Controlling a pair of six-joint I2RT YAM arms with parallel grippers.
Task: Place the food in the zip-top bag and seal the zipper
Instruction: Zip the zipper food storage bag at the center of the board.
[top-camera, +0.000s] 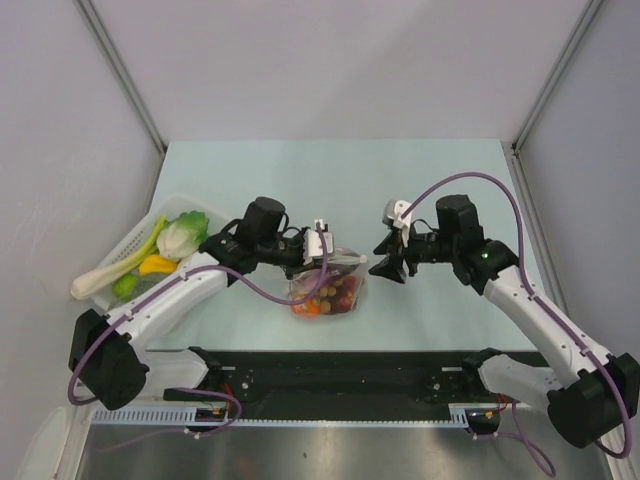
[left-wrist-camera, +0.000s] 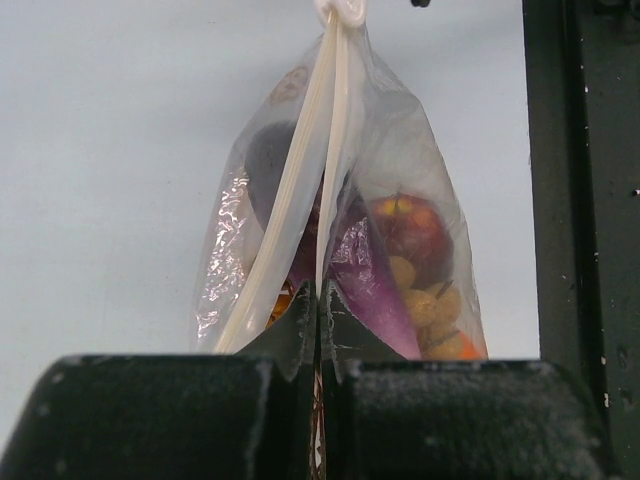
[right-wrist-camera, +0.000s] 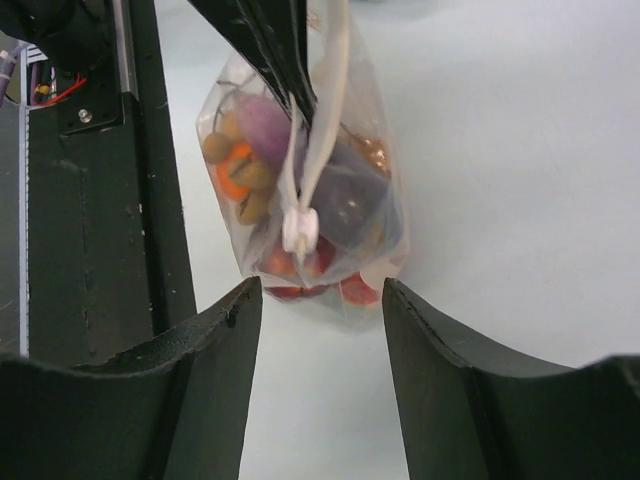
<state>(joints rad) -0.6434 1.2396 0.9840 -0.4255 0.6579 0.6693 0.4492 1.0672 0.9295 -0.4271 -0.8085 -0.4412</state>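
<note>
The clear zip-top bag (top-camera: 330, 292) hangs just above the table, full of food (left-wrist-camera: 415, 225): red, purple, tan and orange toy pieces. My left gripper (left-wrist-camera: 320, 310) is shut on the whitish zipper (left-wrist-camera: 300, 170) at one end of the bag's top edge. In the top view this gripper (top-camera: 318, 258) sits over the bag. The zipper's white slider (right-wrist-camera: 299, 230) is at the strip's far end, facing my right gripper (right-wrist-camera: 320, 300). That gripper is open, with nothing between its fingers, a short way from the slider. Seen from above, the right gripper (top-camera: 385, 268) is just right of the bag.
A white tray (top-camera: 143, 224) at the left holds a green leafy vegetable (top-camera: 185, 235), a yellow piece (top-camera: 158, 265) and a long pale leek (top-camera: 112, 272). A black rail (top-camera: 340, 375) runs along the near table edge, in front of the bag.
</note>
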